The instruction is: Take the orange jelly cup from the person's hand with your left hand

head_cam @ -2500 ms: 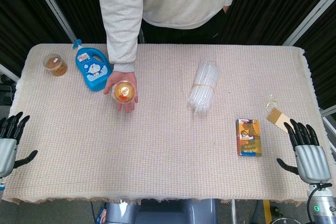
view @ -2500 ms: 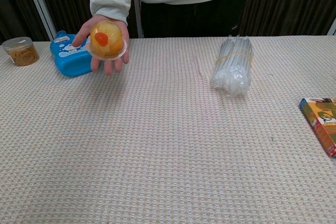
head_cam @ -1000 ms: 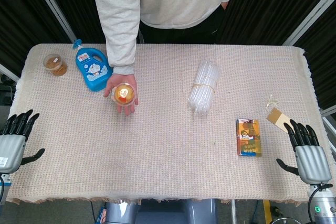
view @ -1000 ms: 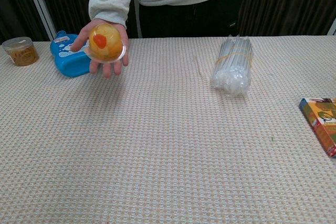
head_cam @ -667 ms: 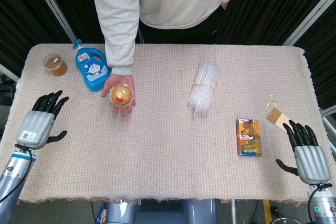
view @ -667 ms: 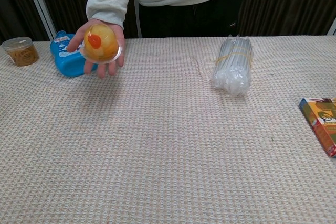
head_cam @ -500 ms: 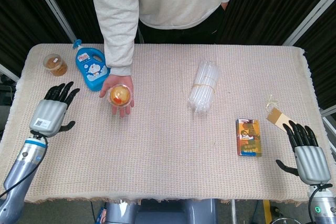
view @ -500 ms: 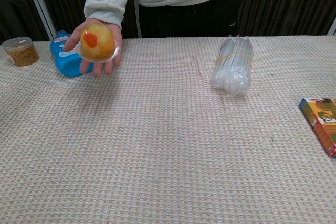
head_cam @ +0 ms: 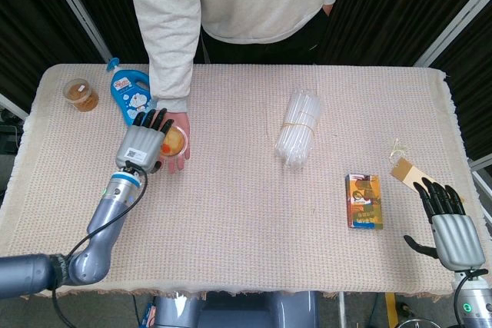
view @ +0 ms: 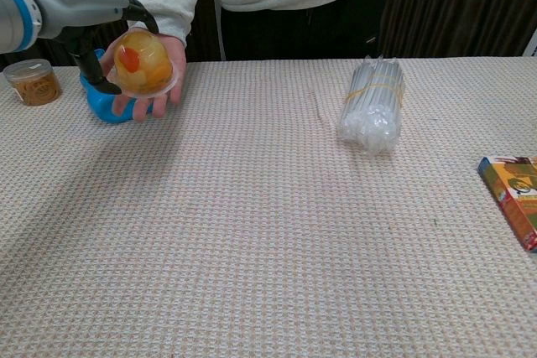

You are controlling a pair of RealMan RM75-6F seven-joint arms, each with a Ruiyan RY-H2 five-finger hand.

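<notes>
The orange jelly cup (head_cam: 176,141) (view: 143,62) is a clear dome with orange jelly and a red piece inside. It rests on the person's upturned palm (view: 159,81) over the table's far left. My left hand (head_cam: 146,140) (view: 80,10) is right beside the cup on its left. Its dark fingers (view: 86,64) are spread around the cup's side, and no grip shows. In the head view it covers part of the person's hand (head_cam: 181,124). My right hand (head_cam: 448,228) lies open at the table's right front corner, holding nothing.
A blue detergent bottle (head_cam: 129,96) lies just behind the person's hand, with a small brown-filled jar (head_cam: 80,94) further left. A bundle of clear straws (head_cam: 298,126) sits at centre right. An orange box (head_cam: 363,200) and a paper tag (head_cam: 405,170) lie near my right hand.
My left hand has swung from the table's left front edge up and rightward to the cup. The person's hand shifted slightly left. My right hand has stayed put.
</notes>
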